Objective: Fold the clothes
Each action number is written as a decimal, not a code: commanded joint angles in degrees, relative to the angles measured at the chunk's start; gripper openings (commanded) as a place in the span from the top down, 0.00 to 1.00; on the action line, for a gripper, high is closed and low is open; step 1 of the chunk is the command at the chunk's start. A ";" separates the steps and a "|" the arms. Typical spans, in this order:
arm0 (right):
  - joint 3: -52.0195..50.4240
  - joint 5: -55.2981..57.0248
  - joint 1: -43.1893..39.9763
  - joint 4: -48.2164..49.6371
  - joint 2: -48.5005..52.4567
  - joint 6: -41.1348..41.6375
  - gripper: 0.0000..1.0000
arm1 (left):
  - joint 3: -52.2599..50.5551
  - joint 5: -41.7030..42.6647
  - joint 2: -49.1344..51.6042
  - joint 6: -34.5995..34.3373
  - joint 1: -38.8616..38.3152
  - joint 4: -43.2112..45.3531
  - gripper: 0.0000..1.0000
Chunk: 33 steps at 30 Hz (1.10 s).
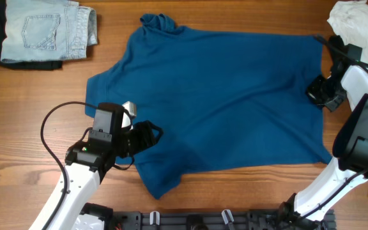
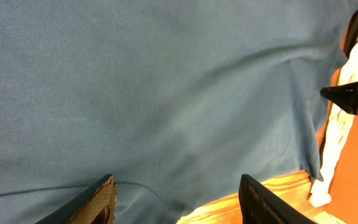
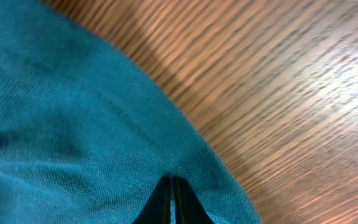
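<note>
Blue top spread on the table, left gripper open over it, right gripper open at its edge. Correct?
No. The right gripper is shut, pinched closed on the blue top at its edge; the right wrist view shows it. The left gripper is open over the top, which lies spread on the table.

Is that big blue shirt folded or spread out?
Spread out: the blue shirt lies flat across the table, but with the sleeve at the back bunched up.

Wooden table [image 1: 11, 96] — blue top [image 1: 235, 102], denim [image 1: 43, 29], white garment [image 1: 356, 22]
</note>
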 commanded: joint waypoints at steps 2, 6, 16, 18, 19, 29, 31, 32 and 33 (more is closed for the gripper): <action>-2.75 7.45 -3.63 0.09 3.34 1.92 0.95 | -0.13 -0.33 0.07 1.11 -0.26 -0.83 0.37; -2.69 9.46 -4.24 -0.24 3.34 2.82 0.96 | -0.13 -0.33 0.07 1.14 -0.26 -0.83 0.37; 5.07 9.53 -4.28 -6.84 1.64 2.93 0.96 | -0.13 0.04 0.07 2.60 -0.26 -0.55 0.37; 7.28 9.49 -4.26 -9.25 0.39 2.95 0.96 | -0.04 1.33 0.07 5.11 -0.26 0.17 0.37; 8.09 9.46 -4.26 -10.34 -0.61 2.95 0.96 | 0.22 1.60 0.07 5.44 -0.26 0.37 0.37; 8.68 -2.25 -4.26 -10.93 -18.69 -0.33 0.24 | 4.61 0.17 0.07 8.39 -0.26 0.24 0.38; 8.68 -6.97 -4.22 -10.67 -20.52 -1.49 0.23 | 4.76 -0.39 0.07 8.39 -0.26 0.26 0.41; 8.68 -10.03 -4.09 -10.71 -21.20 -2.64 0.23 | 4.76 -0.35 0.07 8.39 -0.26 0.22 0.44; 8.68 -12.68 -3.87 -11.15 -21.68 -3.52 0.23 | 4.76 -0.33 0.07 8.22 -0.28 -0.13 0.46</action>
